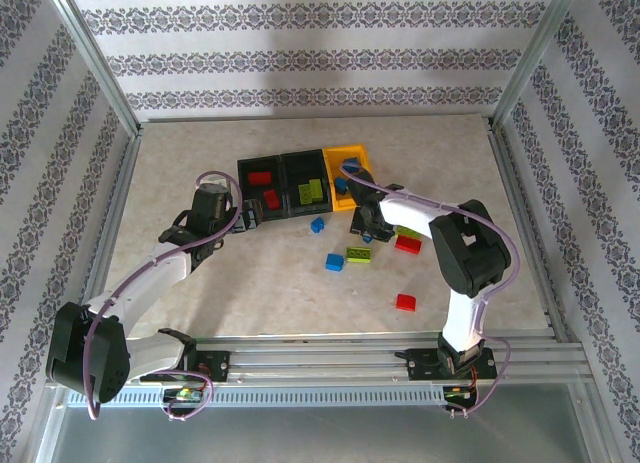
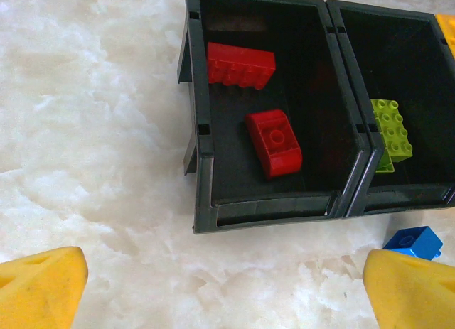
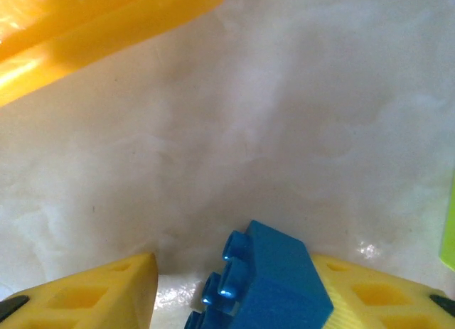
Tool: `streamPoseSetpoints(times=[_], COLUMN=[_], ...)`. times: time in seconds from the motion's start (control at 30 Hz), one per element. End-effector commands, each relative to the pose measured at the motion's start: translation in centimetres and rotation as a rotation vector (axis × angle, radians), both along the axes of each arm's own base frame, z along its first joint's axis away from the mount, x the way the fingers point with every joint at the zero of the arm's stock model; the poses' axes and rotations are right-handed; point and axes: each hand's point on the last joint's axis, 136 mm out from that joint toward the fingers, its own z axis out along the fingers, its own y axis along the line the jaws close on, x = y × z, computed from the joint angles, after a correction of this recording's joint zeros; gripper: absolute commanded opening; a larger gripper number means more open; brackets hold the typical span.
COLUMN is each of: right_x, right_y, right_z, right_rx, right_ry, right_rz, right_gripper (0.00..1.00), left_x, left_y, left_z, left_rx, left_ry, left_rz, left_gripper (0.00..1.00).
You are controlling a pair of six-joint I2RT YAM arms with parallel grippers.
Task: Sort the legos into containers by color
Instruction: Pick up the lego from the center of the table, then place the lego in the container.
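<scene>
The containers stand in a row at mid-table: a left black bin (image 1: 243, 183) with two red legos (image 2: 240, 64), a middle black bin (image 1: 302, 160) with two lime green ones (image 2: 389, 126), and a yellow bin (image 1: 362, 151) with blue ones (image 1: 350, 166). My right gripper (image 1: 368, 229) is down on the table just before the yellow bin (image 3: 92, 30). A blue lego (image 3: 277, 279) lies between its fingers, against the right one, with a gap to the left finger (image 3: 121, 286). My left gripper (image 2: 224, 272) hangs open over bare table in front of the left black bin (image 2: 202, 165).
Loose legos lie on the table: blue (image 1: 318, 224), blue (image 1: 334, 262), green (image 1: 358, 254), green (image 1: 408, 232), red (image 1: 407, 244) and red (image 1: 405, 302). One small blue lego (image 2: 412, 241) sits by my left gripper's right finger. Metal frame posts and patterned walls close in the table.
</scene>
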Motion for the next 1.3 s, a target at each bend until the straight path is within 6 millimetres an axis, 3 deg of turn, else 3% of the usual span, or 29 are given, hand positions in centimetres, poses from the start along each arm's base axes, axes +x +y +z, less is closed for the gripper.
streamPoseSetpoints(times=[0.0, 0.43, 0.6, 0.83, 1.03, 1.27], right_x=[1.1, 0.0, 0.8, 3.2, 6.6, 11.3], right_y=[0.2, 0.6, 0.7, 1.2, 2.2, 3.3], right_z=[0.3, 0.3, 2.2, 6.6, 10.3, 12.3], right_rx=[-0.03, -0.021, -0.016, -0.029, -0.029, -0.041], right_ry=[-0.017, 0.004, -0.046, -0.172, -0.279, -0.351], right_rz=[0.04, 0.068, 0.091, 0.137, 0.179, 0.225], right_gripper=[0.52, 0.29, 0.25, 0.24, 0.24, 0.25], left_x=[-0.2, -0.2, -0.3, -0.3, -0.4, -0.6], left_y=[0.7, 0.7, 0.8, 0.8, 0.8, 0.4], left_z=[0.0, 0.1, 0.2, 0.1, 0.1, 0.1], left_rx=[-0.001, 0.0, 0.002, -0.002, -0.002, -0.006], left_ry=[-0.001, -0.005, -0.008, -0.007, -0.006, -0.004], left_rz=[0.027, 0.028, 0.032, 0.032, 0.027, -0.001], left_gripper=[1.0, 1.0, 1.0, 1.0, 1.0, 1.0])
